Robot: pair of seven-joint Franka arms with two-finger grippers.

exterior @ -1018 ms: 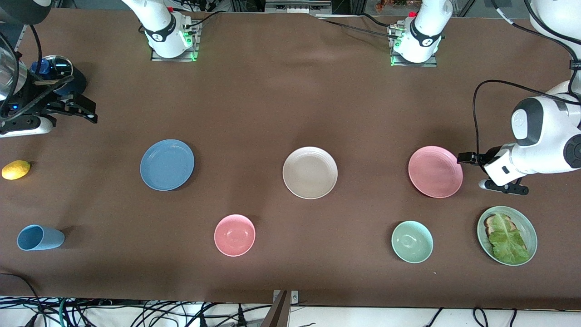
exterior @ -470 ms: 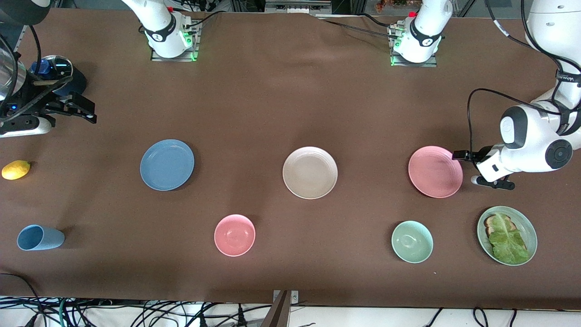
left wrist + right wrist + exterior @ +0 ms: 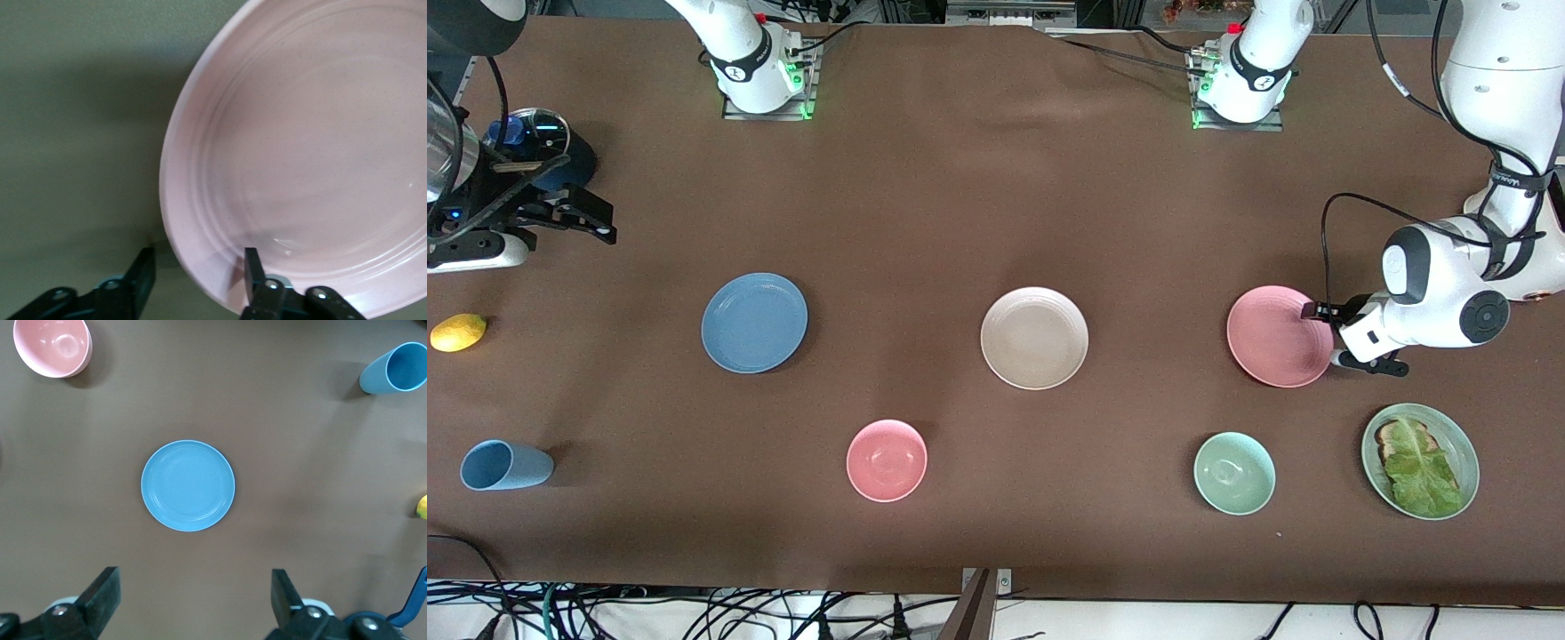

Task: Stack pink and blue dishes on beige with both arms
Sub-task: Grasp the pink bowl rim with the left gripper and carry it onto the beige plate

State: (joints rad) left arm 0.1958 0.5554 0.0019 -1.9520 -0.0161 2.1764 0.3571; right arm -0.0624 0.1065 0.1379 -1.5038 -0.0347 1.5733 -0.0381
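The pink plate (image 3: pixel 1279 336) sits flat on the table toward the left arm's end, level with the beige plate (image 3: pixel 1034 338) in the middle and the blue plate (image 3: pixel 754 322) toward the right arm's end. All 3 are well apart, so nothing is stacked yet.

The left gripper (image 3: pixel 1320 331) is down low at the pink plate's rim on the side away from the beige one. In the left wrist view its fingers (image 3: pixel 252 268) are parted with 1 over the inside of the plate and the other outside, straddling the rim (image 3: pixel 193 267) but not pinching it yet as far as I can tell. Makes sense, a flat plate only offers its edge to grab.

The right gripper (image 3: pixel 591 222) hangs up high near its end of the table, over bare table farther from the front camera than the blue plate. It's wide open with nothing in it, and the right wrist view looks straight down on the blue plate, so I'd guess it's lining up for that.

Other stuff around: pink bowl (image 3: pixel 887 460), green bowl (image 3: pixel 1234 473), a green plate with lettuce (image 3: pixel 1420 460), blue cup (image 3: pixel 505 465), lemon (image 3: pixel 458 332).
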